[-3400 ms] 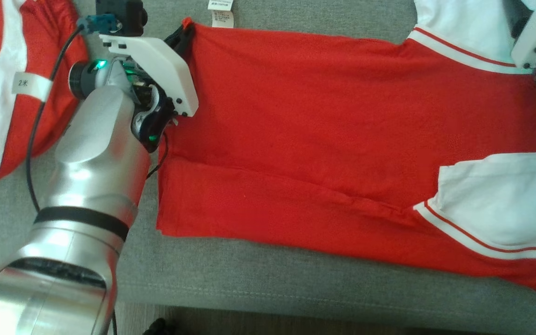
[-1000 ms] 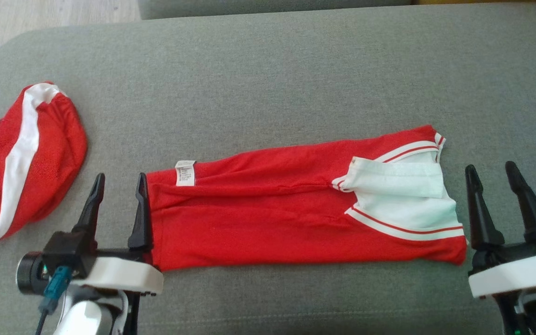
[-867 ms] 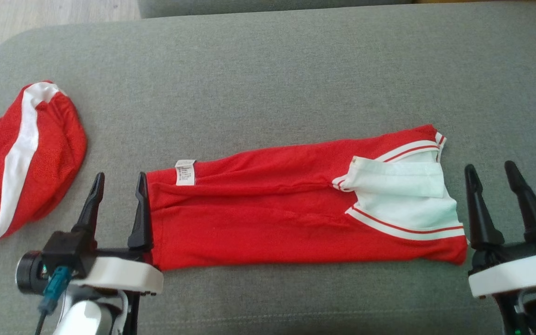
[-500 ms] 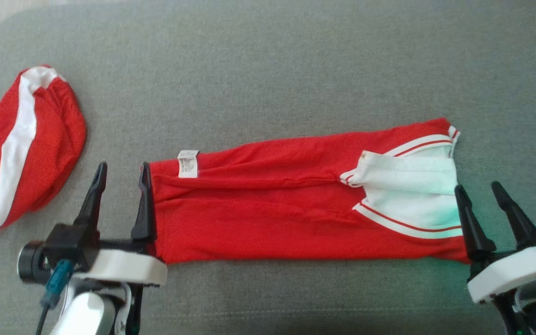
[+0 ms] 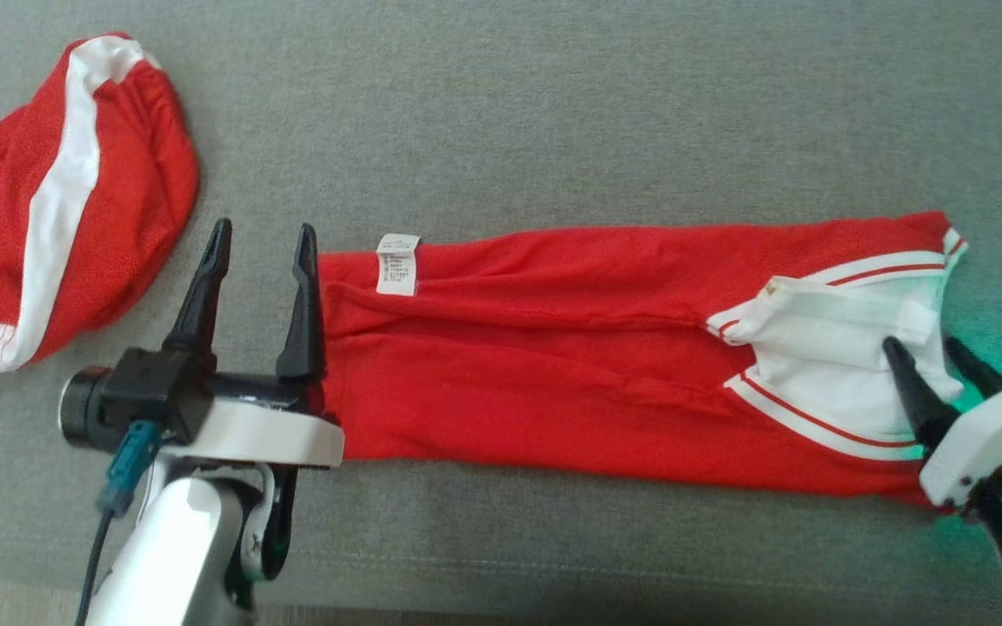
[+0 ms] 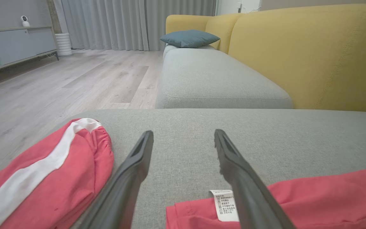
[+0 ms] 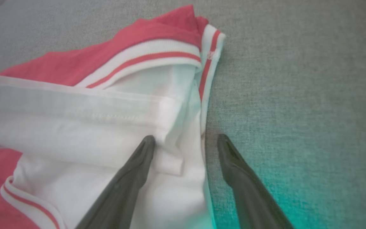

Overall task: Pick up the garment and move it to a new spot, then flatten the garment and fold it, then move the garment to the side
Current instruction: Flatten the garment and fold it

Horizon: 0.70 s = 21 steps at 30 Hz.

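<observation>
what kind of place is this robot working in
Most likely a home living room: a yellow sofa with a blue pillow, long grey curtains and a pale wood floor.

Long dark tapering fingers (image 5: 301, 304) on left gripper (image 5: 263, 228) and right gripper (image 5: 918, 342), each mounted on a white bracket (image 5: 266, 432). Black camera block (image 5: 131, 404), blue connector (image 5: 129, 452) trailing a dark cable (image 5: 92, 556), glossy silver forearm (image 5: 175, 556).
</observation>
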### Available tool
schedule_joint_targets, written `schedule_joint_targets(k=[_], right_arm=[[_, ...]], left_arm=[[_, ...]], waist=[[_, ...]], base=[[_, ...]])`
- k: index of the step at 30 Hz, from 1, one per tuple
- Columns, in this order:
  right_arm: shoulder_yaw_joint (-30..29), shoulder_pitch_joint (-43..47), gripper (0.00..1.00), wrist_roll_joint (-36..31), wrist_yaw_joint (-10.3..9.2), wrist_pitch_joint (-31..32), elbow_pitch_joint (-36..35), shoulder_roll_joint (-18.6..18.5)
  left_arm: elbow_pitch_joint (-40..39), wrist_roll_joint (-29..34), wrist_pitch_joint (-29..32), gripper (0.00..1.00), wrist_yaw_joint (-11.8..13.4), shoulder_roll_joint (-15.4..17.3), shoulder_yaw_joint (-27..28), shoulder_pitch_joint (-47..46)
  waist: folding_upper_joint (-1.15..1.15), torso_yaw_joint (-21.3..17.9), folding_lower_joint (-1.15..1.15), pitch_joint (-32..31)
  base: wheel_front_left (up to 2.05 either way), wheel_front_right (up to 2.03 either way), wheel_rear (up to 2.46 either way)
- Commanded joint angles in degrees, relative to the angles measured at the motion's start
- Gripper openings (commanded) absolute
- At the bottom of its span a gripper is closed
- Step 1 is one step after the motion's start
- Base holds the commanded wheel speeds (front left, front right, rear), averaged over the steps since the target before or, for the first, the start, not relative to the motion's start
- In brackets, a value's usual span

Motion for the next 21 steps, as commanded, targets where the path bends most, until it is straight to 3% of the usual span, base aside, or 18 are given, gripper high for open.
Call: schedule_joint_targets(k=[1,2,4,5,12,21], right_arm=[[1.12,-0.96,1.00,0.89,-0.04,2.89,-0.50,-0.79],[1.04,-1.06,1.00,1.16,-0.04,4.26,-0.49,-0.67],[0.91,-1.11,0.26,2.60,-0.04,6.53,-0.81,-0.06],[0.86,-1.08,0.00,2.88,-0.04,7.15,-1.22,-0.06],[-1.82,-0.16,0.00,3.98,-0.04,6.91,-4.70,-0.13],[-10.82,2.51,0.00,3.52,-0.04,6.74,-7.25,-4.84]], left_arm=[[-1.57,0.81,-0.65,1.00,-0.23,0.40,2.11,-2.18],[-1.62,0.98,-0.66,1.00,-0.32,0.22,2.30,-2.29],[-1.71,1.29,-0.67,1.00,-0.48,-0.15,2.70,-2.24],[-1.71,1.42,-0.67,1.00,-0.58,-0.30,2.91,-2.13],[-1.53,2.11,-0.68,1.00,-1.03,-0.81,3.99,-0.79],[-1.26,2.82,-0.68,1.00,-1.89,-1.15,4.81,0.60]], waist=[[0.00,0.42,0.00,0.35],[0.00,0.46,0.00,0.34],[0.00,0.39,0.00,0.12],[0.00,0.29,0.00,-0.10],[0.00,-1.27,0.00,-2.26],[0.00,-3.76,0.00,-5.13]], base=[[0.00,0.00,0.00],[0.00,0.00,0.00],[0.00,0.00,0.00],[0.00,0.00,0.00],[0.00,0.00,0.00],[0.00,0.00,0.00]])
